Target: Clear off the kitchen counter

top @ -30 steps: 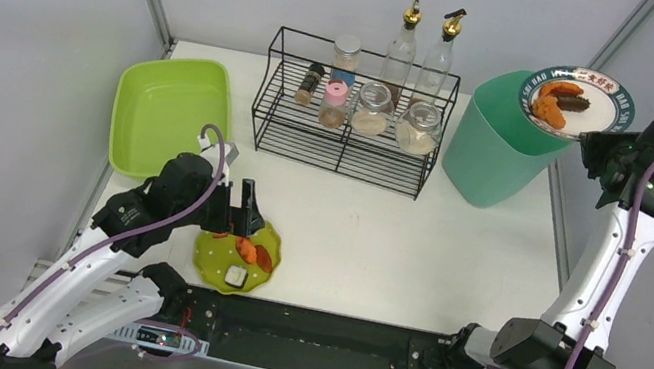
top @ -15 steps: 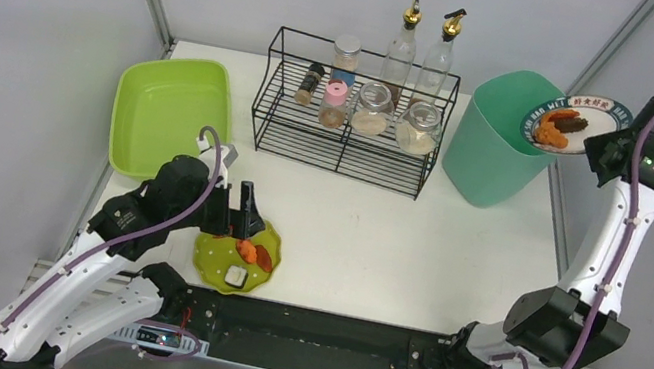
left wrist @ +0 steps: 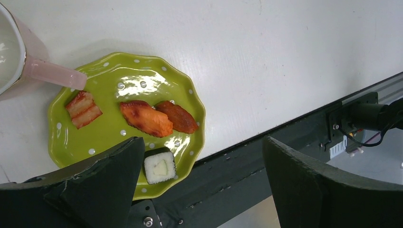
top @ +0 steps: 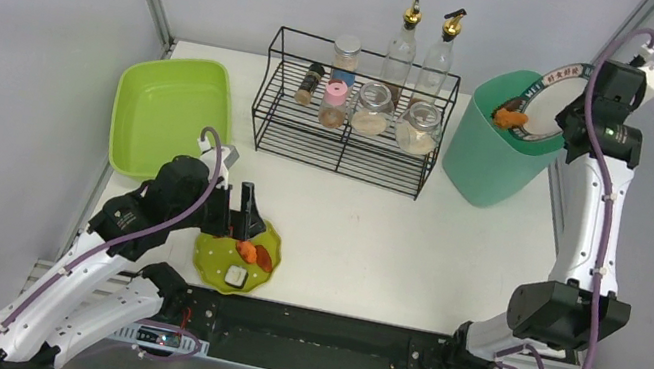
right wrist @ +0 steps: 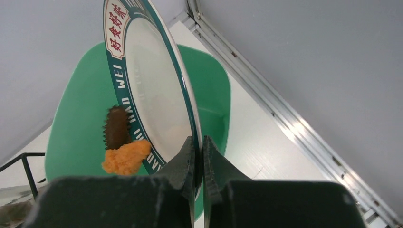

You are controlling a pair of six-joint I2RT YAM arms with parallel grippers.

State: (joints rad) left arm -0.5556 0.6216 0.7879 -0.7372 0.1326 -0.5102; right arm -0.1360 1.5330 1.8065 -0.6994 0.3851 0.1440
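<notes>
The right gripper (right wrist: 198, 142), pinching the rim of the plate (right wrist: 152, 95) tilted over the bin (top: 479, 166), could drop it in with the food (right wrist: 124, 156); the left gripper (left wrist: 203, 142) gapes empty above the dish (left wrist: 109, 80) on the counter (top: 373, 244)

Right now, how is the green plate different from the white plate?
The green plate lies flat on the counter; the white plate is tipped steeply over the bin, pinched by the right tool. The green plate has a wavy, dotted edge; the white plate is round with a teal, lettered rim. Four bits of food rest on the green plate; two cling to the white plate's low edge. Both hold food.
</notes>
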